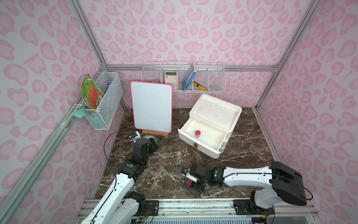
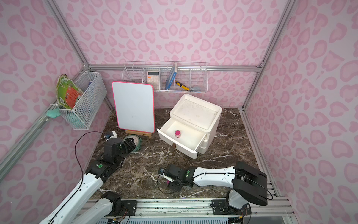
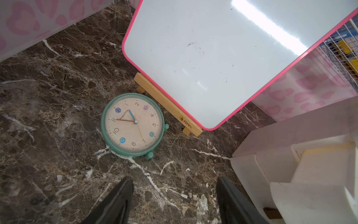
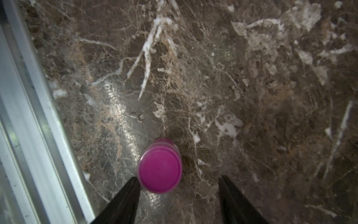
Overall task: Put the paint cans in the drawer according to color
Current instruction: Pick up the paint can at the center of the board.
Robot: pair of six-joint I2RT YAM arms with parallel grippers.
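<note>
place: robot lab test cell | evid: alu frame point(image 1: 242, 68), pink-print wall panels point(image 1: 193, 29), marble-look tabletop point(image 1: 170, 161), base rail point(image 1: 193, 208)

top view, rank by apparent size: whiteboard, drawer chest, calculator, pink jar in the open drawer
1. white plastic drawer chest, drawer pulled out, narrowly
2. pink-framed white whiteboard
3. white rectangular calculator
4. small round pink-lidded paint can

White chest point(image 2: 195, 114) on marble table point(image 2: 228, 147), top drawer point(image 2: 190, 140) open, pink can point(image 2: 177, 133) upright inside, whiteboard point(image 2: 133, 106) standing just beside the chest, right gripper point(image 2: 172, 185) low over the table at a second pink can point(image 2: 167, 182), mostly hidden.
</note>
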